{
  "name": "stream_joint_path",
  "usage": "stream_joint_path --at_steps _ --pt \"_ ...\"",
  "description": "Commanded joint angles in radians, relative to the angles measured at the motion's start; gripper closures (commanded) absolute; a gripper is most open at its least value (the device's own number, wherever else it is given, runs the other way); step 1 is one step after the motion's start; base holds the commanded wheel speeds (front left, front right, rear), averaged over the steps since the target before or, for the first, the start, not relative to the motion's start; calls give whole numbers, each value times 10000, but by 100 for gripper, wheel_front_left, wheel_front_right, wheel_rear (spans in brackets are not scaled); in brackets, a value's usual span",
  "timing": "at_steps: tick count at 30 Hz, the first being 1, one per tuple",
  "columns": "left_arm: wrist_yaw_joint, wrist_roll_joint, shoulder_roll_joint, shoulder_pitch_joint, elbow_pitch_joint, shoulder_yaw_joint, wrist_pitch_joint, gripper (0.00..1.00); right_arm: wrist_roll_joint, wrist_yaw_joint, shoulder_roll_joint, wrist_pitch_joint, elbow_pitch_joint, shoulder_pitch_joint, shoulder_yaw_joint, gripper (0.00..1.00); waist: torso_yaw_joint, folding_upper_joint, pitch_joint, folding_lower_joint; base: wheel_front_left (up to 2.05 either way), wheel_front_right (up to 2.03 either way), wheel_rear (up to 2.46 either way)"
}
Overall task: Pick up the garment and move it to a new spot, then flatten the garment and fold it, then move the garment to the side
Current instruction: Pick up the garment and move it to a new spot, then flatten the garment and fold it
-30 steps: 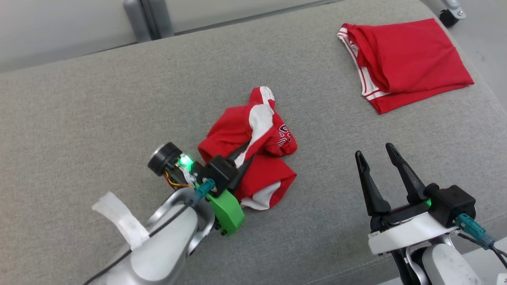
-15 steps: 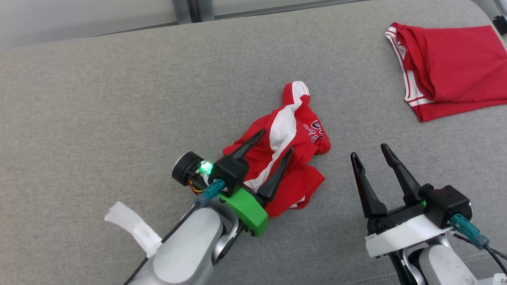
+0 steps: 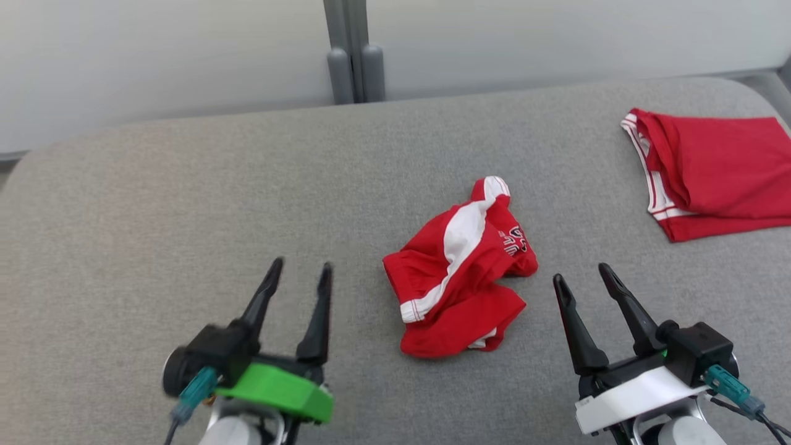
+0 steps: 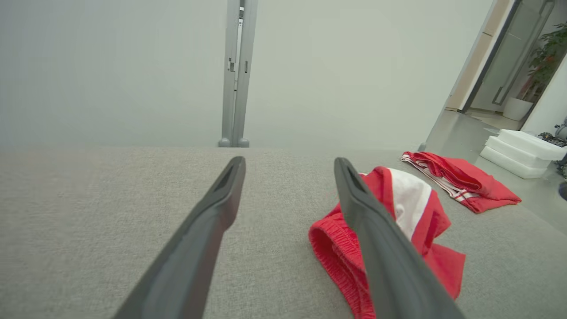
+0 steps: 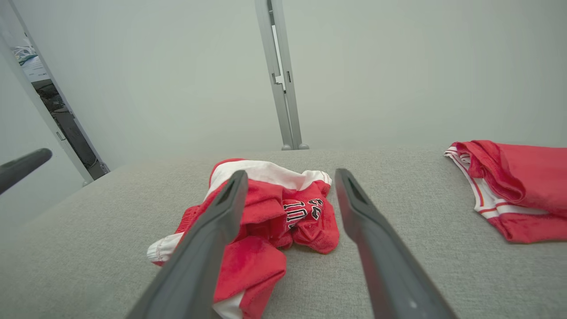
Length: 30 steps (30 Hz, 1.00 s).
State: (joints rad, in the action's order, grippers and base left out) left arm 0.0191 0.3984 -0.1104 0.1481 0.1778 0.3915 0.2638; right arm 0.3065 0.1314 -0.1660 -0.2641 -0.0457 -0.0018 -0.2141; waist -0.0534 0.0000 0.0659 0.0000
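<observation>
The garment (image 3: 462,272) is a crumpled red piece with a white stripe and dark lettering, lying free in the middle of the grey cushion (image 3: 185,204). My left gripper (image 3: 300,269) stands open to its left, apart from it, with nothing between the fingers. On the other side my right gripper (image 3: 581,273) is open too, clear of the cloth. In the left wrist view the garment (image 4: 412,208) lies to the right behind one finger. The right wrist view shows the garment (image 5: 274,208) ahead and to the left, partly behind a finger.
A second red garment (image 3: 717,167) with white striped trim lies folded at the cushion's far right, also in the right wrist view (image 5: 518,186). A grey post (image 3: 352,55) and pale wall stand behind the cushion. White foam blocks (image 4: 518,150) sit on the floor beyond.
My left gripper opened, let go of the garment and drew back to the left. The garment now lies free. The head camera turned, shifting the whole picture.
</observation>
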Motion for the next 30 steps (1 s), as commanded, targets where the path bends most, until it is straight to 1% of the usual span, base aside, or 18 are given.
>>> stream_joint_path --at_steps 1,6,12,13,17,22,30 --pt "-93 15 -7 -433 -161 -337 1 0 68 -17 -3 1 45 204 87 0 379 0 -608 0 0 0 0" --pt "-267 -573 218 -1647 -766 -1425 -1 0 -66 -17 18 1 149 516 319 0 476 0 -937 0 0 0 0" --pt "-186 -1775 506 -2742 -1639 -2134 1 0 -186 -17 96 1 270 1025 582 0 578 0 -1257 0 0 0 0" --pt "-175 -2045 523 -2931 -1726 -2188 0 0 -215 -17 115 1 282 1115 612 0 585 0 -1303 0 0 0 0" --pt "-136 -2076 586 -3453 -1688 -2311 2 0 -308 -17 187 1 235 1391 634 0 561 0 -1449 0 0 0 0" --pt "-362 -1739 590 -3735 -1701 -2128 2 0 -466 -17 113 1 118 1544 479 0 521 0 -1591 0 0 0 0" --pt "-480 -1912 592 -3758 -1825 -2064 2 0 -376 -17 166 1 90 1570 587 0 515 0 -1632 0 0 0 0"
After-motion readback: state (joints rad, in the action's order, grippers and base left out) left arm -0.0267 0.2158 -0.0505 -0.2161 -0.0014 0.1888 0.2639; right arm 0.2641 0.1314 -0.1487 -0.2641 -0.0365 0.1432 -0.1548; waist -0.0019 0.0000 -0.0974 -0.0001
